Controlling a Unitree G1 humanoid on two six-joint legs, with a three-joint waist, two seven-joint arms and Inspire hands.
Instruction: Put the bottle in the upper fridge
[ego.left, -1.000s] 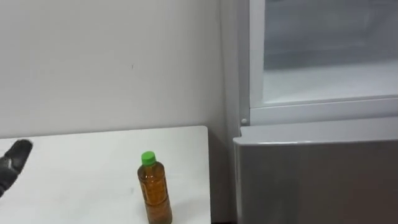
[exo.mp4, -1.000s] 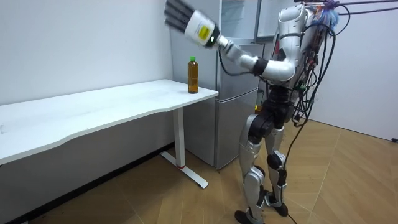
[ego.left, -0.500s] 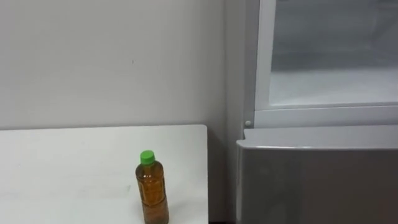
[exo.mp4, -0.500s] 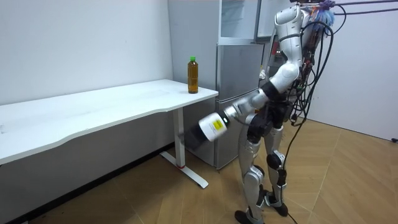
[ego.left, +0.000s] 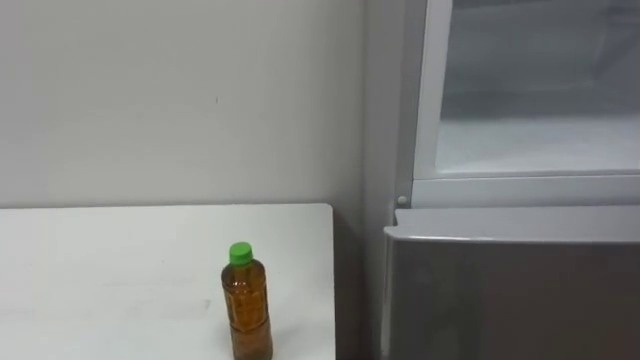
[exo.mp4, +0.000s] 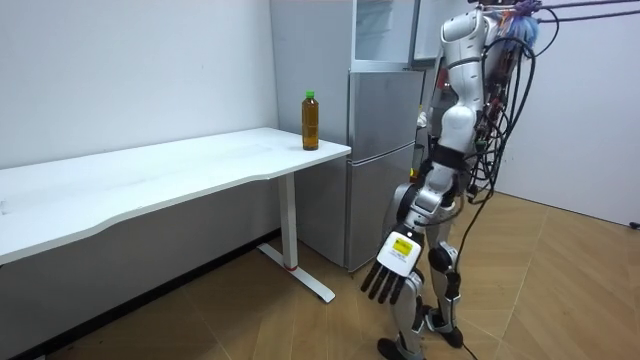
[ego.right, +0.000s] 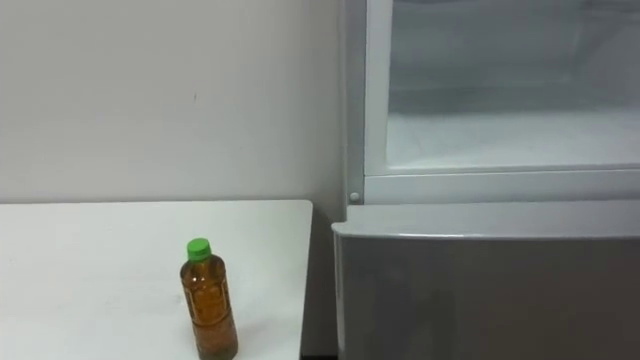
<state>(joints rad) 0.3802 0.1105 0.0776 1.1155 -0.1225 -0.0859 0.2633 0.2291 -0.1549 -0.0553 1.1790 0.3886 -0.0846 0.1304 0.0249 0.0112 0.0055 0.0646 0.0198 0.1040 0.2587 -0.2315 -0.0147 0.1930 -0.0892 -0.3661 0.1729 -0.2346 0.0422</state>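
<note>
Bottle: amber plastic bottle with green cap (ego.left: 247, 303) stands upright near the white table (ego.left: 110, 260)'s right edge, ungrasped.
Fridge: grey fridge's upper compartment (ego.left: 540, 120), far right, open to receive it.
Hand: left hand (exo.mp4: 393, 278) hangs released, empty, beside the leg.

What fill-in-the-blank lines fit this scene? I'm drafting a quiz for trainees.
The bottle has a ___ cap.
It stands ___ on the table.
The upper fridge is ___.
The left hand hangs low, holding ___.
Missing: green; upright; open; nothing.
</note>
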